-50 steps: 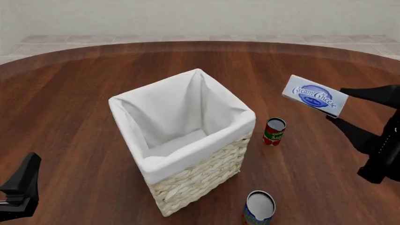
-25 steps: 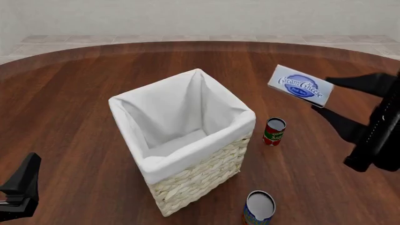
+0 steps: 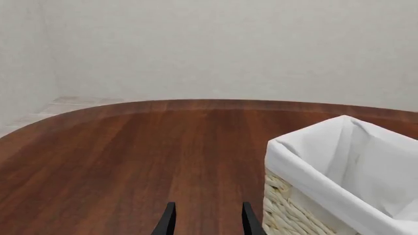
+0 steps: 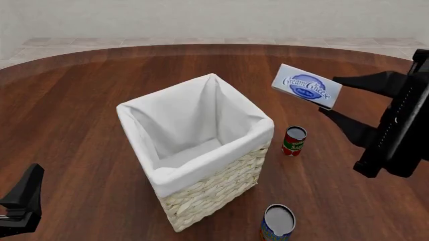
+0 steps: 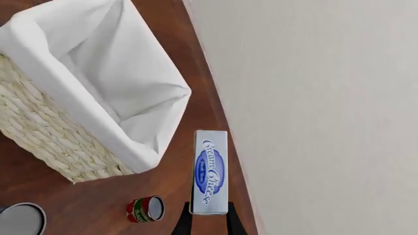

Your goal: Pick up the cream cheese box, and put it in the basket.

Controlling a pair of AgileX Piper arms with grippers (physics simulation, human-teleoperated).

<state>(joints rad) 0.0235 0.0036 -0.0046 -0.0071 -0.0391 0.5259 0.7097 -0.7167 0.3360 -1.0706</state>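
Black jaws of the right gripper (image 4: 330, 96) clamped on the cream cheese box (image 4: 307, 86), one finger along its far edge, one along its near edge. Held in the air, well above the counter (image 4: 80, 100), tilted with the blue oval logo facing up and toward the camera in the front view. Seen in the right wrist view as a white carton (image 5: 211, 171) pinched at one short end between two dark fingertips (image 5: 183, 224). Hung at about two o'clock from the basket (image 4: 208, 188), off its right corner, not over the opening. Stood just beside the basket at three o'clock: a small red can (image 4: 294, 140), upright on the wood. Nearer, at five o'clock: a blue-orange can (image 4: 277, 222), also upright. Parked low at the basket's eight o'clock, well apart from it: the left gripper (image 3: 205, 223), jaws apart with nothing between them, bare wood ahead.
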